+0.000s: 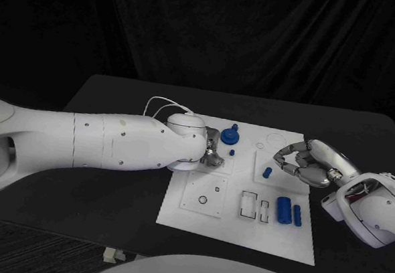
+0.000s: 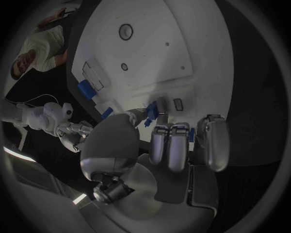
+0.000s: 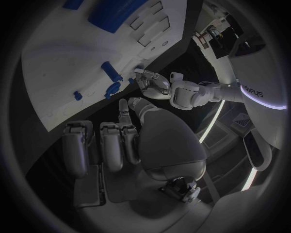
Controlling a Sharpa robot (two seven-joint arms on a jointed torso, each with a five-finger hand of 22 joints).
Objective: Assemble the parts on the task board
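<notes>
Small blue part (image 1: 267, 173) lying on the task board (image 1: 234, 232) mid-bench, just beside the empty, curled-in right hand (image 1: 303, 163); left hand (image 1: 213, 146) near the round part (image 1: 230, 136), grip unclear, risking a knock.

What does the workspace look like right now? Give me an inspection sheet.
Surface: black table, white task board in its middle.
Job's things: round blue part at the board's far edge; small blue part mid-board; two blue cylinders near the right edge.
Clutter: nothing seen.
Hands: left hand over the board's far left, right hand over its right; both hold nothing.
Cables: white cable at the left wrist.
Surroundings: black curtain.
</notes>
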